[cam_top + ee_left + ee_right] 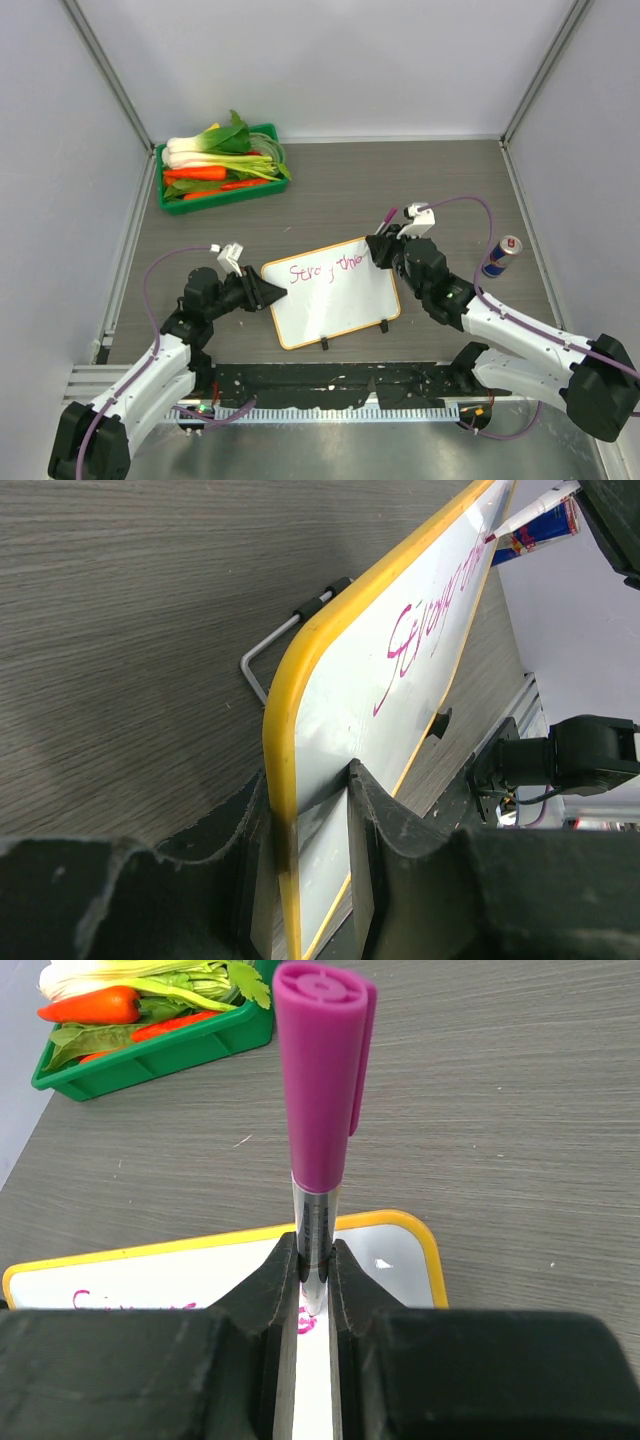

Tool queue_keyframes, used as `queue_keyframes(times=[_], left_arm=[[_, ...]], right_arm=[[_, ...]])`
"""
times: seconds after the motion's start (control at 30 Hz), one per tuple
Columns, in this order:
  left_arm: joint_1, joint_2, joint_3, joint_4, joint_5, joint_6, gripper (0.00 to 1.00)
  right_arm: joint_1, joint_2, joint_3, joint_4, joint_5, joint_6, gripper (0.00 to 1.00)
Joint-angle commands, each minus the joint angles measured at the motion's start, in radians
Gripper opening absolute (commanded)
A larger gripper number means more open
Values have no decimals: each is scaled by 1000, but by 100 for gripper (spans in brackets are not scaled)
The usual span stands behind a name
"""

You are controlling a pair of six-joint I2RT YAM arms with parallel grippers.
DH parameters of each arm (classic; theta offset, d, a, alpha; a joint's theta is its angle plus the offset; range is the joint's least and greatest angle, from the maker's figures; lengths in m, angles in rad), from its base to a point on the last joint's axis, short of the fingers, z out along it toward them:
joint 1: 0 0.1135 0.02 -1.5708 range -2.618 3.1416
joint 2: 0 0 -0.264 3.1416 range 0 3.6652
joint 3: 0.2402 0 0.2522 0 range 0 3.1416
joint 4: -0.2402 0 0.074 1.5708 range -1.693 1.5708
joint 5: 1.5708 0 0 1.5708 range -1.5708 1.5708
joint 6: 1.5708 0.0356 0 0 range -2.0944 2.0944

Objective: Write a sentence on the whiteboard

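Observation:
The whiteboard (pixel 335 300) with its orange-yellow frame lies tilted on the table, two black feet on its near edge. Pink writing, the sentence (pixel 325 268), runs along its far part. My left gripper (pixel 268 292) is shut on the board's left edge; in the left wrist view the gripper (pixel 305 870) has the yellow rim of the whiteboard (pixel 420 680) between its jaws. My right gripper (pixel 378 250) is shut on a marker (pixel 320 1090) with a magenta cap on its rear end. The marker tip touches the whiteboard (pixel 390 1255) by the last pink strokes, near the far right corner.
A green tray (pixel 165 195) of carrots and leafy vegetables stands at the back left. A blue and red drink can (pixel 502 256) stands to the right of the board. A wire stand (pixel 265 655) sticks out behind the board. Grey walls enclose the table.

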Motion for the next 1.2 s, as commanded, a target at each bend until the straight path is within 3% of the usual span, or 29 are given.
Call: queue_keyframes(times=[0.0, 0.47, 1.17], left_arm=[[7, 2, 0, -37, -66, 50, 0], [7, 6, 0, -35, -66, 52, 0], [7, 22, 4, -32, -57, 53, 0]], right_arm=[[-5, 13, 47, 38, 43, -5, 1], [-8, -48, 41, 49, -27, 37, 1], [-15, -54, -3, 18, 51, 6, 1]])
